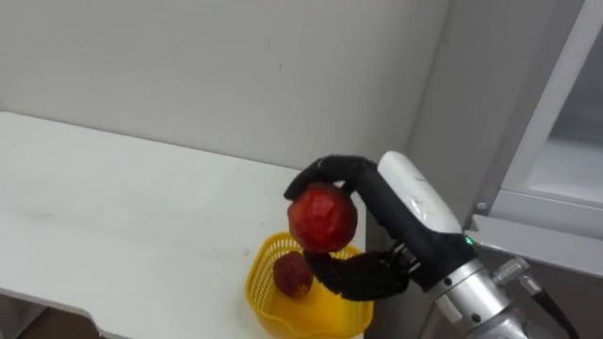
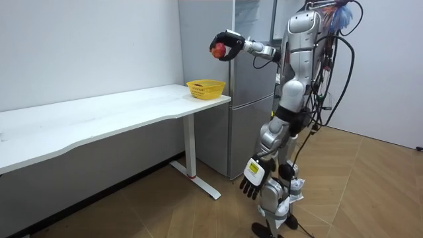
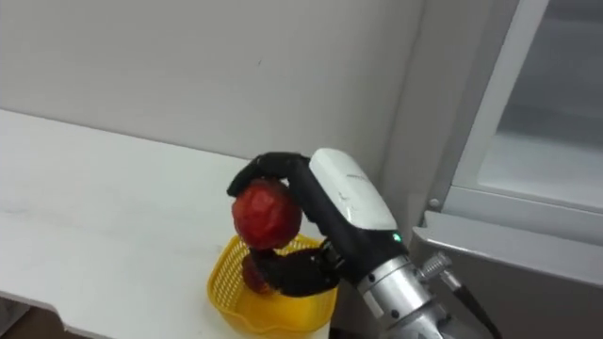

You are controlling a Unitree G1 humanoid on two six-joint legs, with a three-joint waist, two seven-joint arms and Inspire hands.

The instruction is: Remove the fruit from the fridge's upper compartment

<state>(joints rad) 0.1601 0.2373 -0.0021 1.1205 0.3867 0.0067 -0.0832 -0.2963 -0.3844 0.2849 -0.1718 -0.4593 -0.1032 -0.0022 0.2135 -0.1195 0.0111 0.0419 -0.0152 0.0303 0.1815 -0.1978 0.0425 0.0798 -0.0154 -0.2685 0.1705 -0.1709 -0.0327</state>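
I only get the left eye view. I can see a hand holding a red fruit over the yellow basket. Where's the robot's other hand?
Observer: In the room view the left hand hangs low beside the robot's leg, fingers relaxed and holding nothing.
Operator: And where is the robot standing?
Observer: On the wooden floor, at the end of the long white table, close to the grey fridge.
Operator: Is the fruit nearly in the basket?
Observer: No. From the side, the right hand holds the red fruit well above the yellow basket, with a clear gap between them.
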